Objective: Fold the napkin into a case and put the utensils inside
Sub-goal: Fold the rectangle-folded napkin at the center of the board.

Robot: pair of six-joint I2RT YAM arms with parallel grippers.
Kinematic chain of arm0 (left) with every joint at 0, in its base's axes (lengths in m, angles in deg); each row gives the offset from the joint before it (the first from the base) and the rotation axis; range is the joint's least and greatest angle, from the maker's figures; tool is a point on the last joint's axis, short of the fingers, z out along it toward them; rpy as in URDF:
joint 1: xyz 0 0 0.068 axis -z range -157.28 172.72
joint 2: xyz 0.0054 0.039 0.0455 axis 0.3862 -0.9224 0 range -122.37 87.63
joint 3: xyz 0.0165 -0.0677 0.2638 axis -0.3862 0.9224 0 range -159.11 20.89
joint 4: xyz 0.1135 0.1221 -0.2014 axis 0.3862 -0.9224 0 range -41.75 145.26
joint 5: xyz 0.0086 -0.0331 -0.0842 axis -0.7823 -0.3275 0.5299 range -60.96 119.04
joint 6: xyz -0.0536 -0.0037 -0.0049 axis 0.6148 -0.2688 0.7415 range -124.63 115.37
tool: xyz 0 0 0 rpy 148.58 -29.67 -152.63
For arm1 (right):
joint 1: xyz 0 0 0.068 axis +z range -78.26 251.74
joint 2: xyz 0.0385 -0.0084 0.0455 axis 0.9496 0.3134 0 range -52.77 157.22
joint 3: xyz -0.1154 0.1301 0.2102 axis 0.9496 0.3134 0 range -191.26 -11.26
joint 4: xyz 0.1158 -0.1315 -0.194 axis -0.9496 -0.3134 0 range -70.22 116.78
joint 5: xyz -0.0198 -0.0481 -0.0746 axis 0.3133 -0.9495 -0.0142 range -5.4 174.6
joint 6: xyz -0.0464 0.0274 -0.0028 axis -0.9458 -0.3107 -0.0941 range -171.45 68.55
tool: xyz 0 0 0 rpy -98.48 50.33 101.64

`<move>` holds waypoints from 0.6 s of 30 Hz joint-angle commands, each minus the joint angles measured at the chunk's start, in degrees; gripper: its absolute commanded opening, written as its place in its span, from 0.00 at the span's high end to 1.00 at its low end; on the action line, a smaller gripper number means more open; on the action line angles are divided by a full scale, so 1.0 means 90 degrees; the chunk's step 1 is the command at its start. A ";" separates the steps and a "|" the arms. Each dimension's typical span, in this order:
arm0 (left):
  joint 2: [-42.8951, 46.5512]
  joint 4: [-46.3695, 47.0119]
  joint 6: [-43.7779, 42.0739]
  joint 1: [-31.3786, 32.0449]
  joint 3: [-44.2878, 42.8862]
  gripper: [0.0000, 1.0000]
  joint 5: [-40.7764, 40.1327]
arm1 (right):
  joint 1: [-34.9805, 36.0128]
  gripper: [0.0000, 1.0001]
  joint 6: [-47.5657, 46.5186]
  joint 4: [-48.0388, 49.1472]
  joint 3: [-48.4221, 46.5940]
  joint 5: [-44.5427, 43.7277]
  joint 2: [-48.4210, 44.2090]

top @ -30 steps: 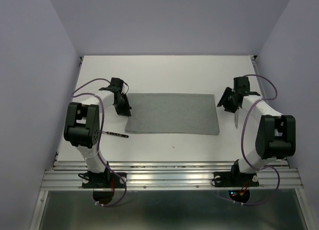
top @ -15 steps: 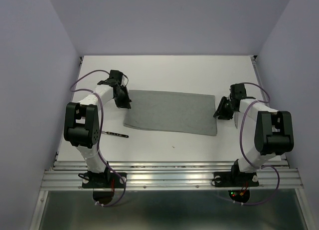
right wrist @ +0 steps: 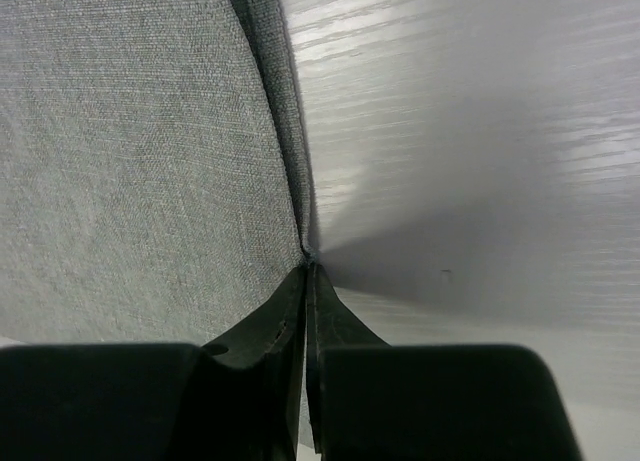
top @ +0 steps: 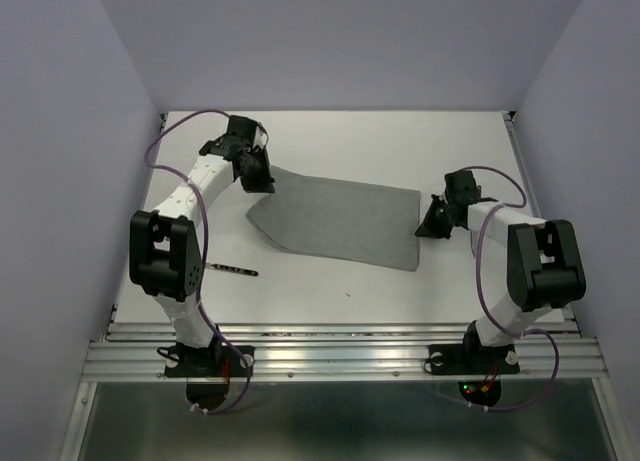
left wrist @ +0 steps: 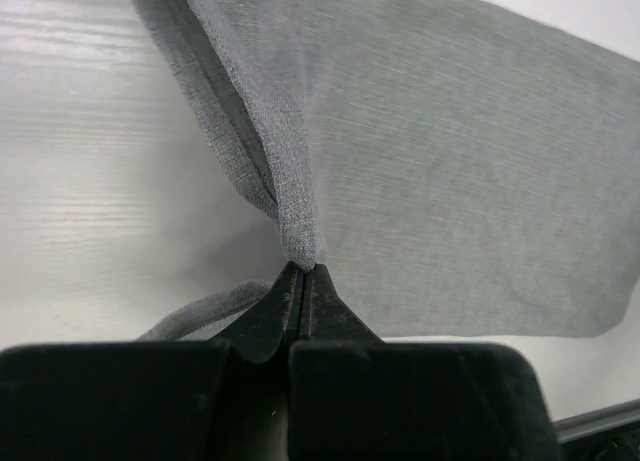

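The grey napkin (top: pixel 335 219) lies folded in the middle of the table, its left end lifted and pulled askew. My left gripper (top: pixel 262 178) is shut on the middle of the napkin's left edge; in the left wrist view the cloth (left wrist: pixel 450 171) hangs in a pinched fold from the closed tips (left wrist: pixel 300 269). My right gripper (top: pixel 424 227) is at the napkin's right edge, and in the right wrist view its jaws (right wrist: pixel 308 271) are closed on the hem of the cloth (right wrist: pixel 130 161). One of the utensils (top: pixel 232 269), a thin dark stick, lies on the table left of the napkin's near corner.
The white table (top: pixel 330 131) is walled at the back and on both sides. A metal rail (top: pixel 340 353) runs along the near edge, with both arm bases on it. The utensil lies beside the left arm's elbow (top: pixel 160 256).
The left gripper rose and moved toward the back with the middle of the napkin's left edge, skewing the cloth. The right gripper slid left to the napkin's right edge and shut there.
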 commanded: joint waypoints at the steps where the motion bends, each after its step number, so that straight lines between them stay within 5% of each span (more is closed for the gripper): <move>1: 0.0425 -0.0262 -0.0050 0.0335 -0.0442 1.00 0.0149 | 0.0352 0.94 0.0464 0.0471 0.0206 -0.0001 0.0085; 18: 0.0074 0.0002 0.0604 0.1732 -0.1418 1.00 0.0627 | 0.1456 0.95 0.1509 0.1136 -0.0350 -0.0098 0.0896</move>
